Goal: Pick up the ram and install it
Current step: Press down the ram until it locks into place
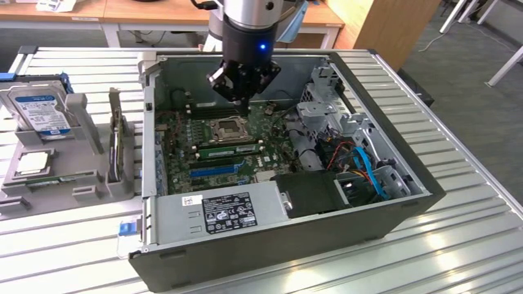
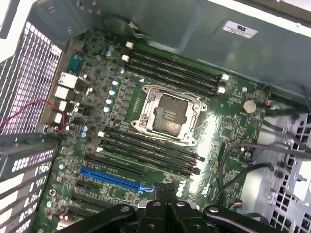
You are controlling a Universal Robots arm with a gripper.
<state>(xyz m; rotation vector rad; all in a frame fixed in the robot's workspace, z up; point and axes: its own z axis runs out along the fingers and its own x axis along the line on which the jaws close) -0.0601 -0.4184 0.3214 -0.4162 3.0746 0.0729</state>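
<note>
Near left, outside the case (image 1: 310, 242), what looks like the ram (image 1: 59, 179) lies flat in a grey holder (image 1: 92, 188), presumably staged there for pickup, though it is too small to be sure. Farther in, the gripper (image 1: 242, 98) hangs over the motherboard (image 1: 270, 160) beside the empty processor socket (image 1: 230, 130), jaws clenched on nothing, well apart from the stick.

Not much readable from my side. White sticker (image 2: 239, 29) on case wall (image 2: 194, 24): black logo, maybe "SU", can't confirm. PSU label (image 1: 229, 211): dense print, unreadable. Hard drive (image 1: 37, 110) blue-white label: text too small. Small white tag (image 1: 191, 200) on PSU: blurred.
</note>
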